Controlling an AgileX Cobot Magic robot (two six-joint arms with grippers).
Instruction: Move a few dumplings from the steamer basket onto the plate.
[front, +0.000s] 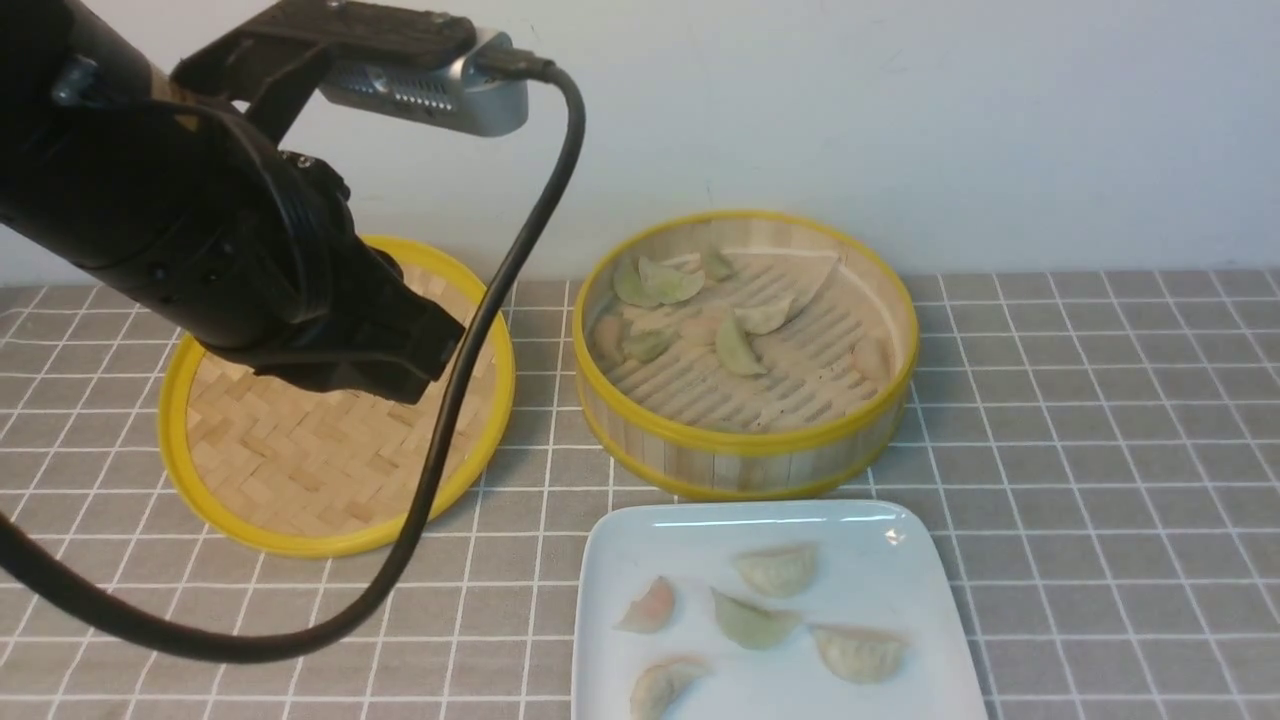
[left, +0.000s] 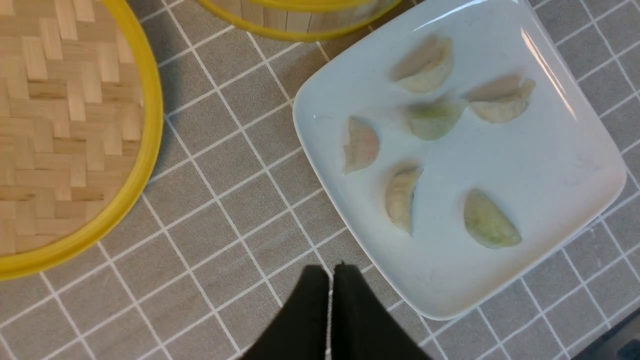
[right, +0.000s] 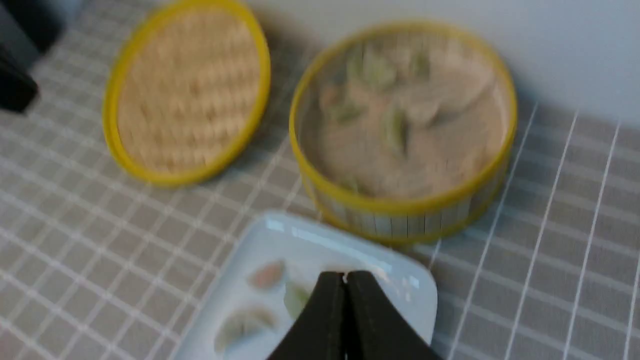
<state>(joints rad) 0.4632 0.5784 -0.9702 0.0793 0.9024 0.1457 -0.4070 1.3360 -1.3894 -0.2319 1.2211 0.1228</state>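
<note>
Steamer basket (front: 740, 465) sat open at the far middle of the desk (front: 1100, 450). Its woven lid (front: 300, 470) leaned against the back wall to the left, probably set aside to give access from above. Plate (front: 900, 580) sat just near of the basket, almost touching its wall, which made for a short carry.

Six dumplings (left: 432, 117) were on the plate per the left wrist view; the front view cropped off the nearest one. They lay spread out with none touching, likely dropped one at a time so they wouldn't stick. More dumplings in the basket (front: 735, 348) were bunched mostly at its far-left side, and one sat alone against the right wall.

Left gripper (left: 331, 270) had its jaws pressed together and held nothing. It hung over bare desk between the lid and the plate's left edge, and the left arm (front: 200, 240) sat high over the lid. It looked parked out of the way.

Right gripper (right: 345, 275) was out of the front view. In its own wrist view, which was blurry, the jaws were closed tip to tip and empty, above the near part of the plate.

"A few" looked already met, so the task was judged done or nearly so. Neither gripper carried a dumpling.
</note>
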